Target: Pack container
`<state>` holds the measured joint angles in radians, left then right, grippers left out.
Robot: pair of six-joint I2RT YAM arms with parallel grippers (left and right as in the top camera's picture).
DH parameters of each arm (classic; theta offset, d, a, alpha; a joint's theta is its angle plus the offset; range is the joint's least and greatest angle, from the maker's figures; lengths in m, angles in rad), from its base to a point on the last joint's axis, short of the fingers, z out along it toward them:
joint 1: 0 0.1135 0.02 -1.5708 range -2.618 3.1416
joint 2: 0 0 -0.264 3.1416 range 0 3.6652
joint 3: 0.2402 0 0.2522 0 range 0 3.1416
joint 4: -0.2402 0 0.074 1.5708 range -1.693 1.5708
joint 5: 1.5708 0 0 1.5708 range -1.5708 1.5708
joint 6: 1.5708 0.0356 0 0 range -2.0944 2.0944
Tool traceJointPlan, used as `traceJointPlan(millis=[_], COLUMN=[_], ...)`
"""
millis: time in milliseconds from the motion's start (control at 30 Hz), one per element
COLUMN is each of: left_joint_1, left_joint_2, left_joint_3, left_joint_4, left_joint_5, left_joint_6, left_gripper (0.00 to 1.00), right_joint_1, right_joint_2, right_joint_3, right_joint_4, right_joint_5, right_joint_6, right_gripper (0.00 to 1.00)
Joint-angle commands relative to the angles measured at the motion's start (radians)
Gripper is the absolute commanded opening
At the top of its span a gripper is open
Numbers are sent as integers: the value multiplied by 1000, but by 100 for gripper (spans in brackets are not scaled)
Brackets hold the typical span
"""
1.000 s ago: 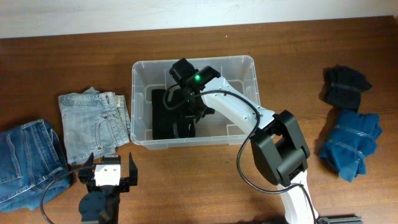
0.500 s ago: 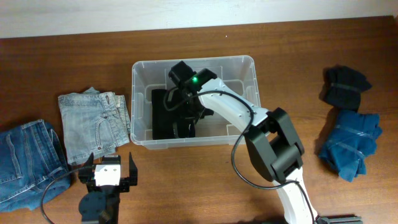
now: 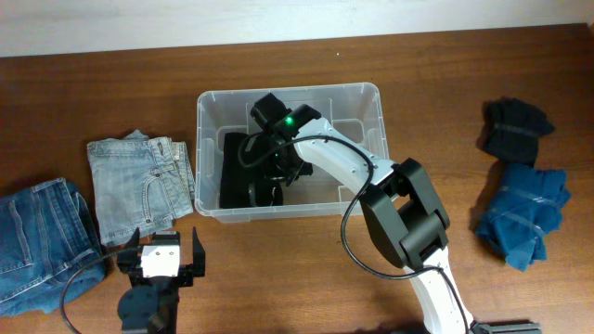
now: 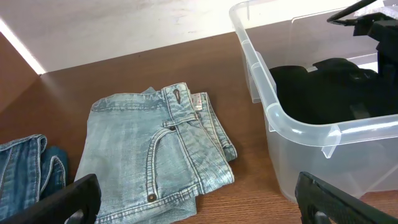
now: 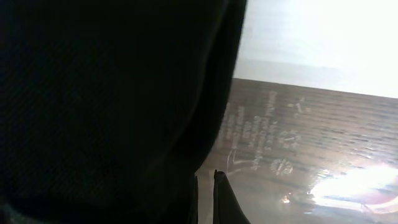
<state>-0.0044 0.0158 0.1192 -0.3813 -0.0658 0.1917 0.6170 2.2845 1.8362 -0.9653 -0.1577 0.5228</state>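
Observation:
The container [image 3: 371, 104] is a clear plastic bin in the middle of the table, and in the left wrist view its near corner [image 4: 292, 124] shows at the right. A black folded garment [image 3: 234, 172] lies in its left half. My right gripper [image 3: 264, 186] reaches down into the bin against that garment. In the right wrist view the right gripper [image 5: 206, 198] is shut, the black garment [image 5: 106, 106] fills the left and the bin's floor label [image 5: 267, 143] shows to the right. My left gripper [image 3: 165, 264] stands wide open near the front edge, holding nothing.
Folded light-blue jeans [image 3: 139, 186] [image 4: 155, 149] lie left of the bin, just ahead of the left gripper [image 4: 199, 205]. Darker blue jeans [image 3: 37, 241] [image 4: 25, 171] lie at the far left. A blue garment [image 3: 524, 213] and a dark navy one [image 3: 515, 130] lie at the right.
My right arm has swung a little to the left inside the bin, and the black garment has shifted slightly toward the bin's left wall. The left arm has not moved.

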Motion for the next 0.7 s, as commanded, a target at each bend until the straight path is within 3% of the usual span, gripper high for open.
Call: traceJointPlan(millis=[0, 400, 667], left_joint_1=[5, 5, 5], left_joint_2=[-4, -4, -4], left_joint_3=[-5, -5, -5], left_joint_4=[2, 2, 2], left_joint_5=[10, 10, 10], left_joint_6=[16, 16, 16], left_gripper=[99, 100, 99], right_joint_1=[5, -75, -151], right_joint_2=[7, -23, -84], right_joint_3=[9, 94, 333], right_joint_4=[4, -86, -357], right_joint_5=[-34, 123, 174], right_joint_6=[-44, -121, -127], right_gripper=[4, 7, 4])
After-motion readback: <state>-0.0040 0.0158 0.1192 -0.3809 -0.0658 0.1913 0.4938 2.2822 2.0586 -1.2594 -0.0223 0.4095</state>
